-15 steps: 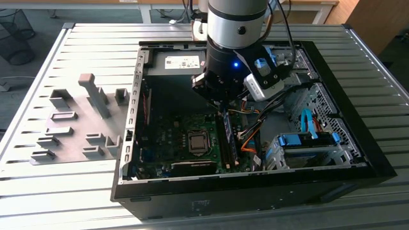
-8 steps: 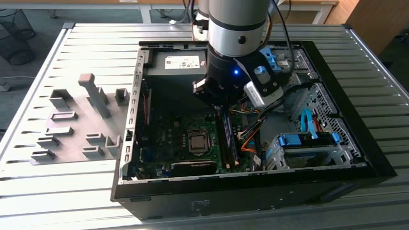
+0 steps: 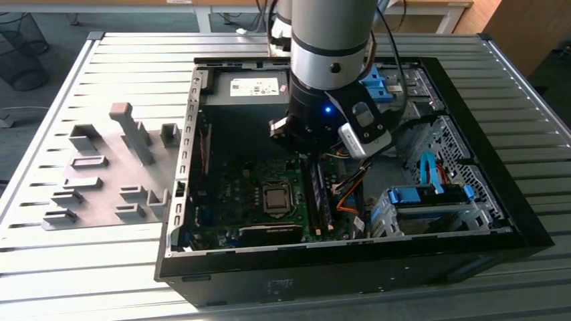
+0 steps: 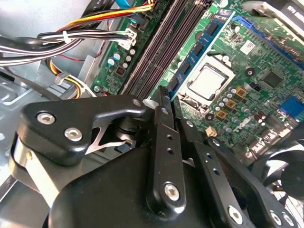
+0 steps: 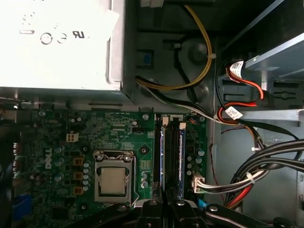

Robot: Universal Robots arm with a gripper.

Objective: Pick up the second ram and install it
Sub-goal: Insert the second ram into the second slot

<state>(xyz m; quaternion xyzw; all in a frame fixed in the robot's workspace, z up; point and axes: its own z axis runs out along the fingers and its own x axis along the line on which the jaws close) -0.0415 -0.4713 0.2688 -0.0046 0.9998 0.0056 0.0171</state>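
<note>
Two blue memory sticks appear side by side at the slots of the motherboard (image 5: 118, 142) in the first wrist view, just beside the bare processor socket (image 5: 114, 180). The stick held in the gripper reads as the second ram (image 5: 181, 156); in the exterior view it shows as a long dark strip (image 3: 317, 194) running from under the tool toward the front of the open computer case (image 3: 499, 167).

The gripper (image 3: 308, 155) hangs low inside the case, directly over the end of the slots nearer the power supply (image 3: 245, 88). In the second wrist view its fingers (image 4: 163, 102) are drawn close together, their tips above the slots (image 4: 164, 54), and they pinch the edge of the stick.

Judged from this, the pick-up is over and the work stands just before the seating stage: the second ram is still held in the gripper's fingers, in the air above the slots and not on the grey holder blocks (image 3: 103, 180), which sit on the slatted table (image 3: 89, 267) at the exterior view's left. The stick is not yet home in its slot, so the install cannot be called finished.
</note>
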